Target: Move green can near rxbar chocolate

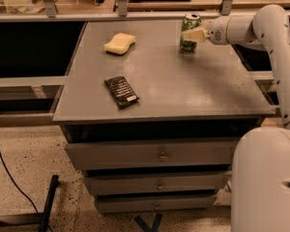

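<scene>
The green can [189, 23] stands upright near the far right corner of the grey table [193, 93], its silver top showing. The gripper [189, 35] reaches in from the right and is clamped around the can at mid-height, one pale finger [195, 34] lying across its front. The white arm [261, 25] bends away to the right edge of the view. The rxbar chocolate [121, 92] lies flat near the table's front left, turned at an angle, well apart from the can. A pale yellow sponge [120, 43] rests at the far left. Below the tabletop are three drawers [159, 154]
</scene>
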`<action>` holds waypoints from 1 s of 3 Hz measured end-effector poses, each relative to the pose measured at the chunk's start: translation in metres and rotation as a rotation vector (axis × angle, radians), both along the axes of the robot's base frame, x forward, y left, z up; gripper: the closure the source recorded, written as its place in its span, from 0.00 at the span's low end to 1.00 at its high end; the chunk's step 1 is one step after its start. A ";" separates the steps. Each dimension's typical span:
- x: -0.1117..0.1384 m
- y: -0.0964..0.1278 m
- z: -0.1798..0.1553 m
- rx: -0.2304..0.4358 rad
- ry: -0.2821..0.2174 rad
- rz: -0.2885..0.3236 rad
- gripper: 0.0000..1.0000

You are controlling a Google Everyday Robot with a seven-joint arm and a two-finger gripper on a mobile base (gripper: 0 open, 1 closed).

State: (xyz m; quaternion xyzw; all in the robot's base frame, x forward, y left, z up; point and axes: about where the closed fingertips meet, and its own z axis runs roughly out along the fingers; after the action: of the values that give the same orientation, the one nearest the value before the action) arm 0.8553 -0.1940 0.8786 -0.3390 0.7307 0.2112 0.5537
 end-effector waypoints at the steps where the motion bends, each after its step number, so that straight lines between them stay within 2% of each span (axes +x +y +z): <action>1: -0.014 0.005 0.013 0.015 -0.011 0.047 1.00; 2: -0.044 0.025 0.024 -0.005 0.002 0.144 1.00; 3: -0.091 0.053 0.029 -0.043 0.039 0.267 1.00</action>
State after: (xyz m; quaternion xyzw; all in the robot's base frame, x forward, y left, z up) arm 0.7644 -0.1412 0.9076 -0.4409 0.6940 0.2736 0.4991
